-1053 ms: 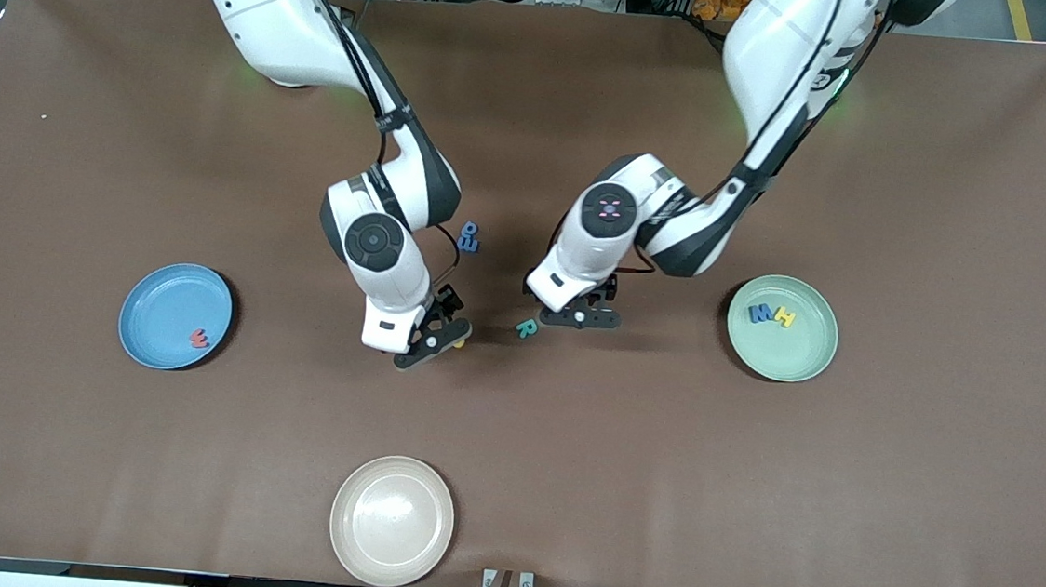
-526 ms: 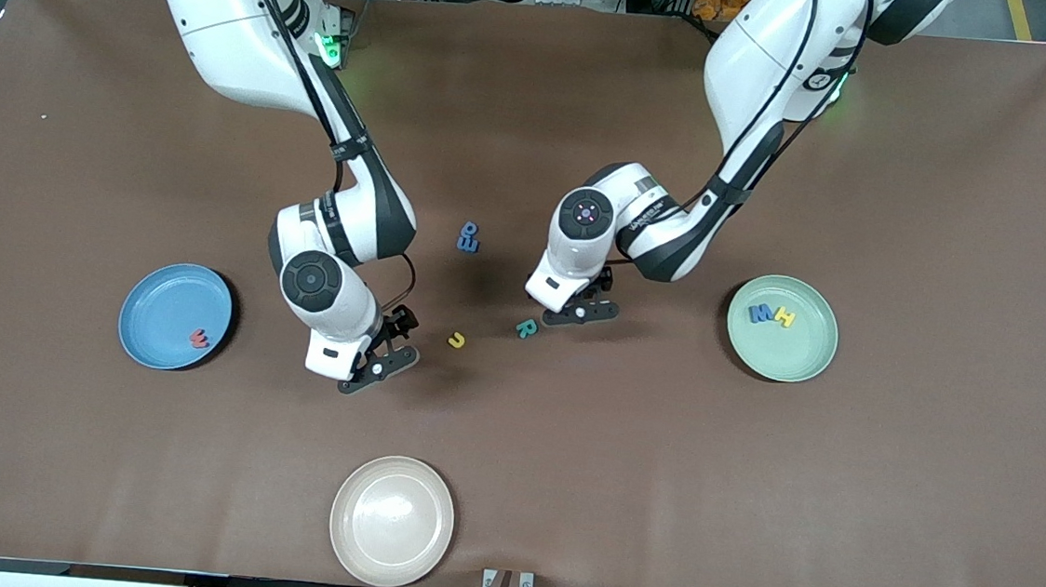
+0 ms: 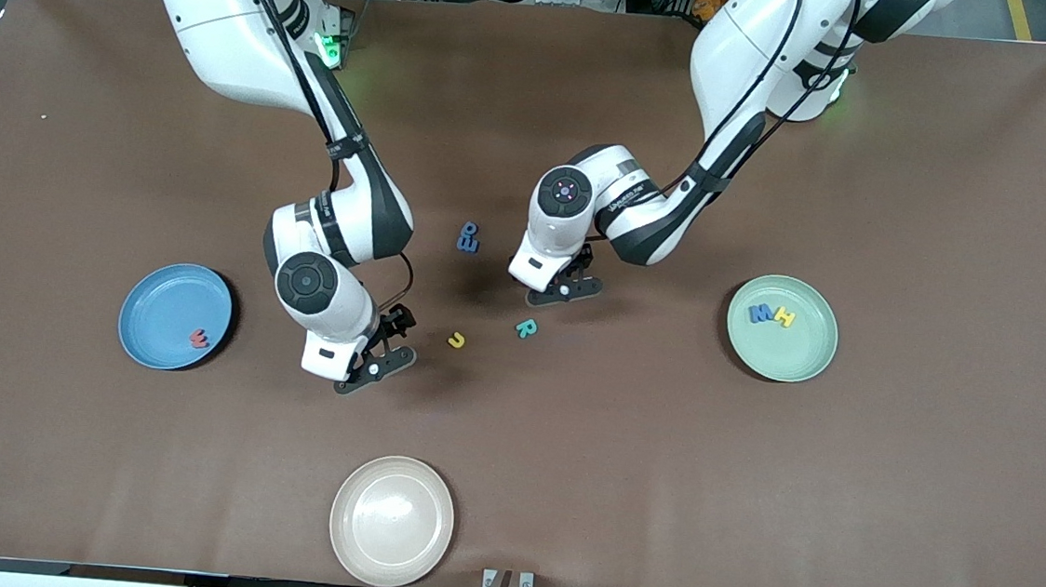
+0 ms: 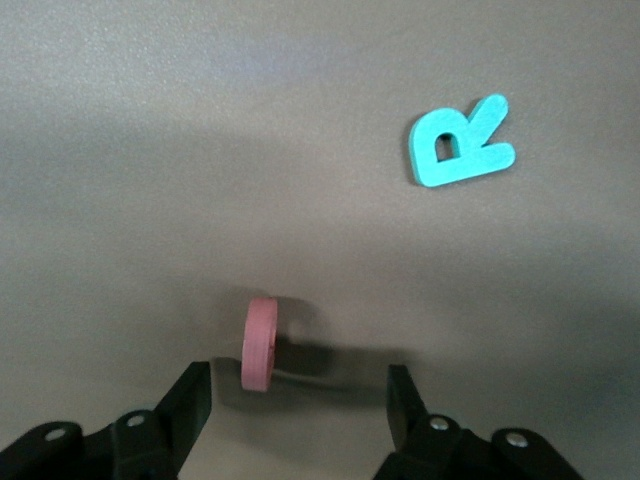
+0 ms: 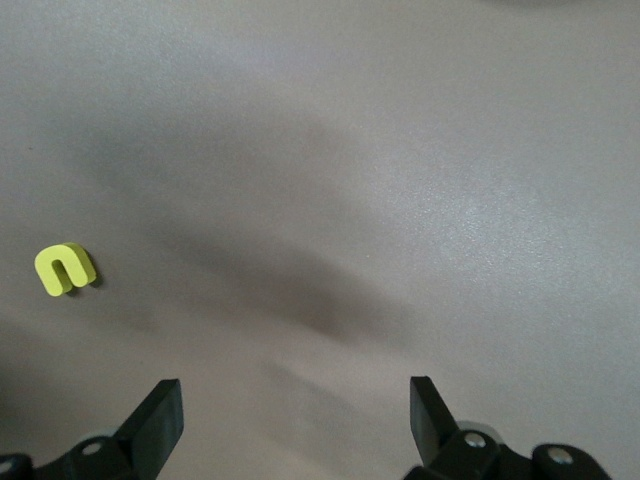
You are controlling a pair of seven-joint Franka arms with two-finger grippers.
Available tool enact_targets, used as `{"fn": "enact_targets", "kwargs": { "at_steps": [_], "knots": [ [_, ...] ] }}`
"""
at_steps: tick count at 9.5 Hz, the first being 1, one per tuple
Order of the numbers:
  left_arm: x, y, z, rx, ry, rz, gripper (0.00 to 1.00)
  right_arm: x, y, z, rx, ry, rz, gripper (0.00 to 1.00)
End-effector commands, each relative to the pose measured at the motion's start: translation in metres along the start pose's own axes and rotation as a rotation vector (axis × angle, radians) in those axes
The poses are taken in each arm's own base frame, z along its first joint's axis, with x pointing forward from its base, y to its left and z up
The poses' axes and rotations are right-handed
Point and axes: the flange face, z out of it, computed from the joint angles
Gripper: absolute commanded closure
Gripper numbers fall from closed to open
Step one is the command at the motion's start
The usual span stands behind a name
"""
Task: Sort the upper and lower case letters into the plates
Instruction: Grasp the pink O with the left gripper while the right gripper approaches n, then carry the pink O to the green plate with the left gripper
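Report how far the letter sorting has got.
Done: red w in the blue plate; blue M and yellow H in the green plate.

In hand: nothing; left gripper straddles a pink letter.

Left: teal R, yellow u, two blue letters.

One plate (image 3: 159, 288) lies toward the right arm's end of the table (image 3: 843, 496) with the w (image 3: 199, 338) in it. Another plate (image 3: 784, 356) lies toward the left arm's end, holding the M (image 3: 761, 313) and H (image 3: 784, 319) side by side. A third plate (image 3: 392, 520) sits nearest the front camera. Between the end plates lie the u (image 3: 456, 340) and R (image 3: 526, 328), with a pair of letters (image 3: 468, 237) farther back. One letter (image 4: 259, 343) stands on edge between the left gripper's (image 3: 565, 289) spread fingers, touching neither. The right gripper (image 3: 374, 373) is beside the u, toward the right arm's end.
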Motion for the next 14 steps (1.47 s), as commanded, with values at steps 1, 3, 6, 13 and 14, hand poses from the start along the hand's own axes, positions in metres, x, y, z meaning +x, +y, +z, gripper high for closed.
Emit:
{"fn": "enact_targets", "kwargs": {
  "at_steps": [1,3,6,13,14],
  "knots": [
    [0.001,0.0,0.001,0.017,0.028,0.031,0.3,0.006,-0.003,-0.015,0.02,0.017,-0.005,0.0],
    [0.004,0.0,0.0,0.015,0.03,0.027,0.45,0.011,-0.006,-0.017,0.017,0.031,-0.009,0.0],
    [0.005,0.0,-0.002,0.012,0.033,0.024,0.9,0.011,-0.007,-0.016,0.015,0.032,-0.01,0.0],
    [0.058,-0.039,-0.06,0.083,0.023,0.149,1.0,0.021,-0.025,-0.014,0.013,0.043,-0.032,0.0],
    [0.088,-0.066,-0.075,0.094,0.015,0.172,1.0,0.026,-0.034,-0.014,0.012,0.051,-0.049,0.0]
  ]
}}
